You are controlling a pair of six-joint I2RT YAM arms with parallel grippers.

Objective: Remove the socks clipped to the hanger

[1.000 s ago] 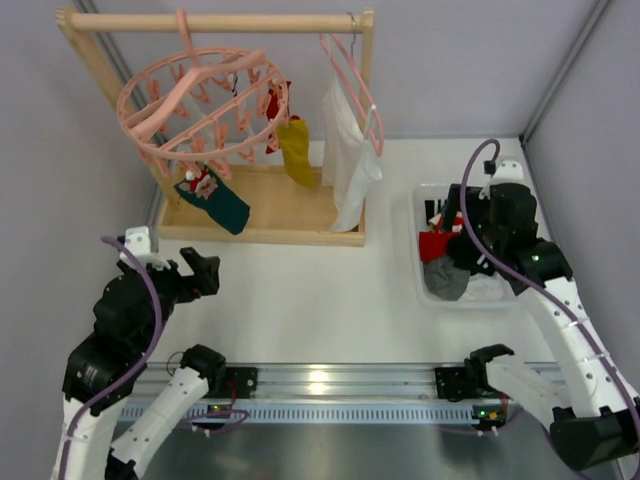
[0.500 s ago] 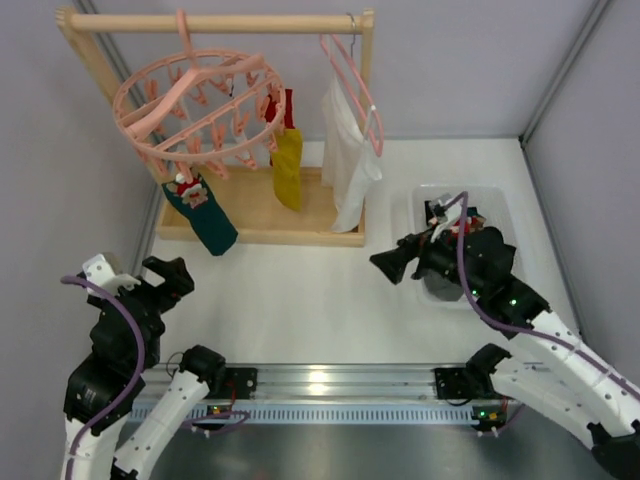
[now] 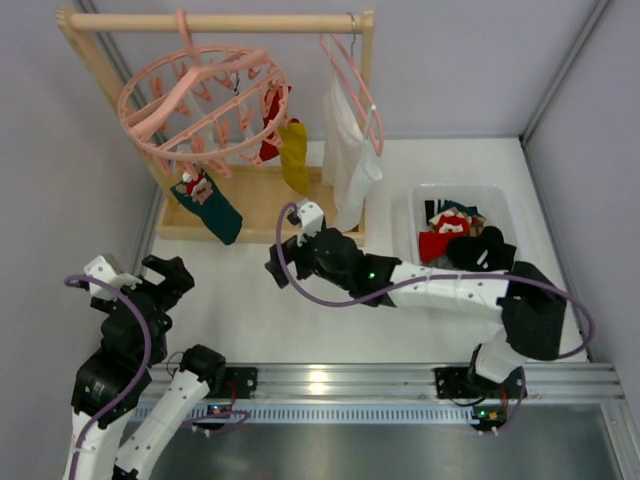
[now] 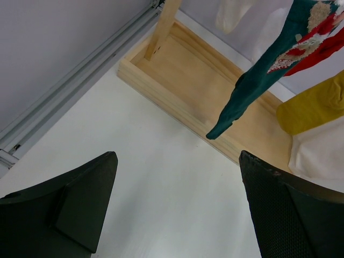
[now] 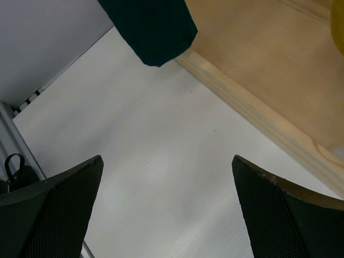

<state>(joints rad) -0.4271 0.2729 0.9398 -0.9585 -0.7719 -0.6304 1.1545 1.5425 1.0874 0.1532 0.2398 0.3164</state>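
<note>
The round pink hanger (image 3: pixel 200 105) hangs by its hook from the wooden rack's rail. Clipped to it are three socks: a dark teal sock (image 3: pixel 208 205) with a red-white pattern, a mustard yellow sock (image 3: pixel 294 155) and a red sock (image 3: pixel 270 140). My right gripper (image 3: pixel 278 266) is open, well above the table just in front of the rack's base and right of the teal sock; the sock's toe (image 5: pixel 148 27) hangs above its empty jaws (image 5: pixel 166 209). My left gripper (image 3: pixel 168 278) is open and empty at the near left, with the teal sock (image 4: pixel 258 80) ahead of it (image 4: pixel 177 204).
The wooden rack's tray base (image 3: pixel 285 215) lies just ahead of both grippers. A thin pink clothes hanger with a white garment (image 3: pixel 345 150) hangs at the rack's right end. A white bin (image 3: pixel 412 240) holding several socks stands at the right, beside my right forearm.
My right arm swung from over the bin leftward across the table to the rack's front. My left arm pulled back toward the near left. The hanger and its socks are swaying.
</note>
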